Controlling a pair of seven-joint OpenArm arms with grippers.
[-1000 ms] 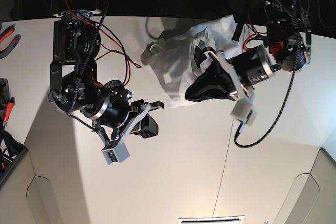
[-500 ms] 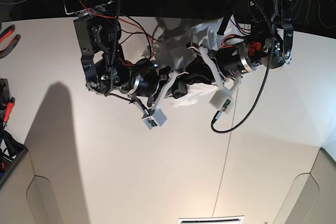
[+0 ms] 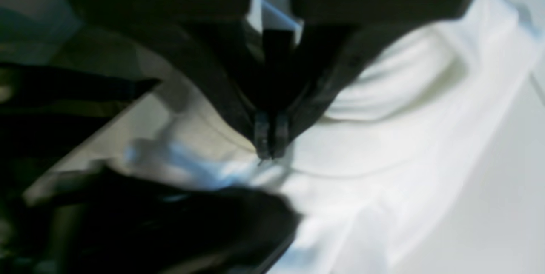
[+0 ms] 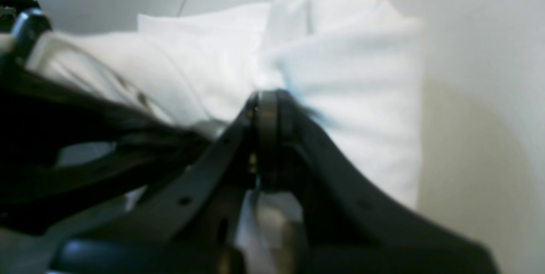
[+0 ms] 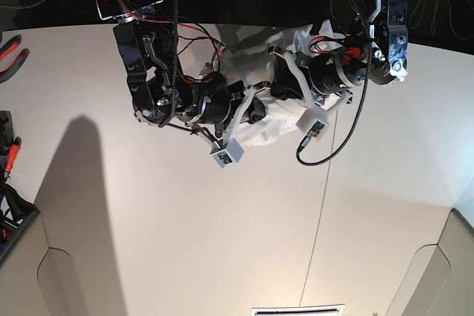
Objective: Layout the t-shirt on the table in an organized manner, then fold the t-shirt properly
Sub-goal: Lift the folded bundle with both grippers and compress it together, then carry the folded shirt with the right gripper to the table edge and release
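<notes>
both my arms have swung inward since a second ago, when my right gripper hung over bare table away from the cloth; now the two meet over the crumpled shirt at the far edge.

my left gripper (image 3: 269,148) has its jaws pressed together, tips touching, right down on a fold of the t-shirt (image 3: 383,138); the frames are too blurred for me to say whether any cloth is caught between them. just below those tips lies a dark blurred shape that i take for my other arm. to the right of the tips the cloth runs out in soft ridges to a hem, with bare table (image 3: 502,206) past it.

my right gripper (image 4: 266,108) is likewise closed, its tips against the white bundle, and again i cannot tell if fabric is pinched. beyond the tips the shirt bunches into a rounded lump with a straight edge on the right side.

from the base view the t-shirt (image 5: 259,127) is a tight heap between my two grippers (image 5: 255,112), close to the table's far rim. on the near side of my tools the table (image 5: 185,242) lies wide and open, crossed by a thin dark seam (image 5: 320,220). red-handled tools (image 5: 11,53) lie at its far left border, well apart.
</notes>
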